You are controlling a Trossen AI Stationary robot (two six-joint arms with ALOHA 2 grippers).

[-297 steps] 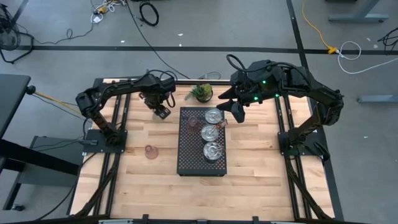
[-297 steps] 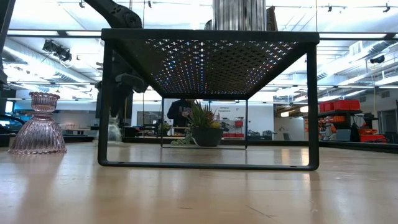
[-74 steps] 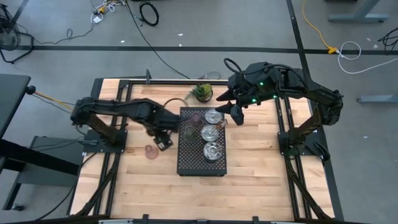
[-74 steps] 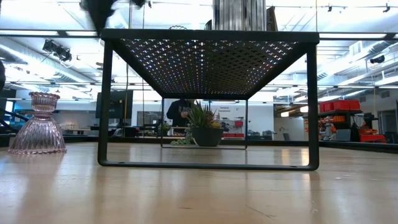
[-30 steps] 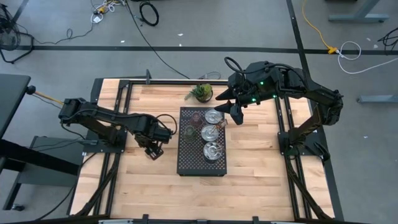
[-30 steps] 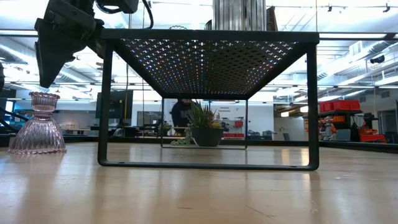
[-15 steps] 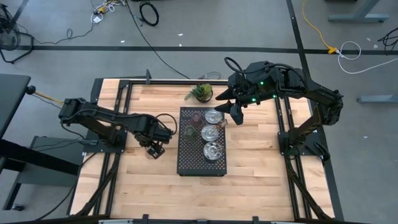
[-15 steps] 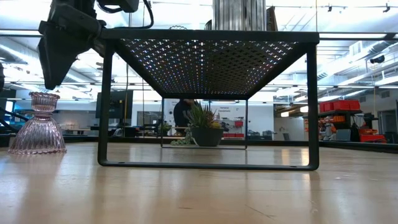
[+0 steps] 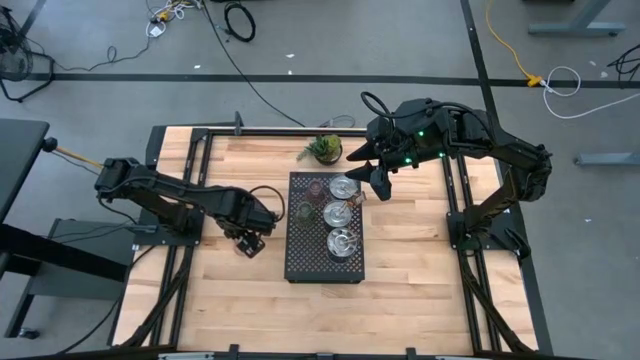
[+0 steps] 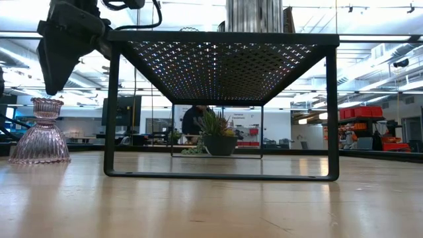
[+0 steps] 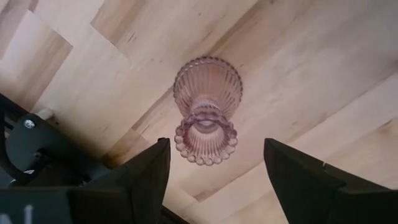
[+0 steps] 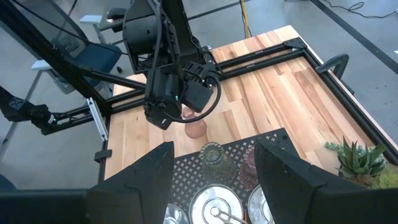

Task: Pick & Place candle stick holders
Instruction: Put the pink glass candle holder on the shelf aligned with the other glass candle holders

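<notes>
Left gripper hovers over a glass holder standing left of the tray

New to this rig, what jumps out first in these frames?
The left end effector hangs open right above a pink glass holder standing alone on the wood left of the black tray. That tray carries three silver holders in a row, with the right end effector poised at its far end.

The pink holder stands alone on bare wood, clear on all sides, the left gripper poised directly above with fingers spread wider than its rim. At its 3 o'clock in the high view, the tray blocks passage. The tray top is crowded; the right gripper hangs beside its 1 o'clock corner.
</notes>
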